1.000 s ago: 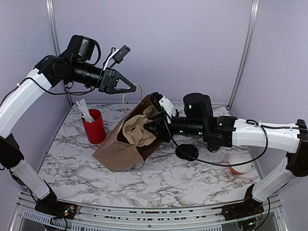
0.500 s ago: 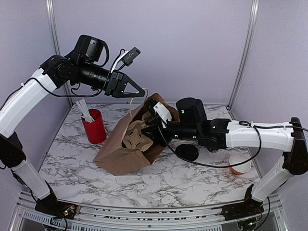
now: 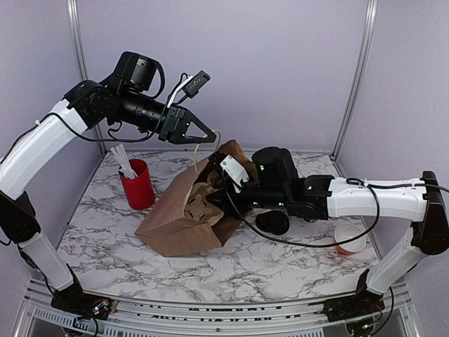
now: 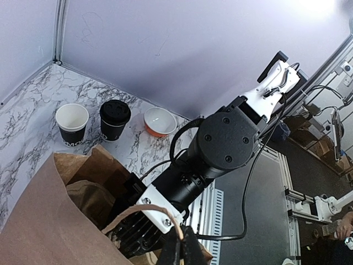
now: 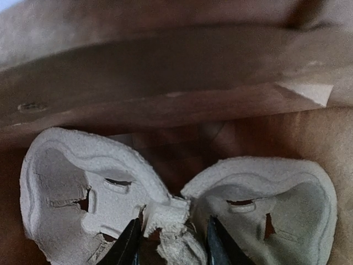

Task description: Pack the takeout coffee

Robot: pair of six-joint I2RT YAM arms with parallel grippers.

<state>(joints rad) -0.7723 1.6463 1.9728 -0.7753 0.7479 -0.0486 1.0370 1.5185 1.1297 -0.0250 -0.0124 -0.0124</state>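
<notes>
Your right tool (image 5: 171, 243) now sits further into the brown paper bag (image 3: 172, 217) than a second ago. Its fingers are narrow and pinch the torn centre ridge of the pulp cup carrier (image 5: 83, 182). The carrier, which showed plainly at the bag's mouth a moment back, is now mostly in shadow inside.

Your left tool (image 3: 210, 139) has shifted toward the middle of the top view. It is clamped on the bag's twine handle (image 4: 149, 212) and holds the mouth up and open. By my reading, the carrier is nearly seated, so the bag is almost ready for the drink.

The takeout coffee (image 4: 115, 118) is not packed yet. It stands with its lid on at the upper left of the left wrist view, on the desk (image 3: 266, 270). An open black cup (image 4: 72, 124) is just beside it on one side and an orange bowl (image 4: 160, 121) is near on the other. In the top view your right forearm lies over that spot, so you must draw the arm out before you can reach the cup. Take care to pick the lidded cup rather than its open twin. The red cup (image 3: 138, 184) of white sticks stands left of the bag, out of the way.
</notes>
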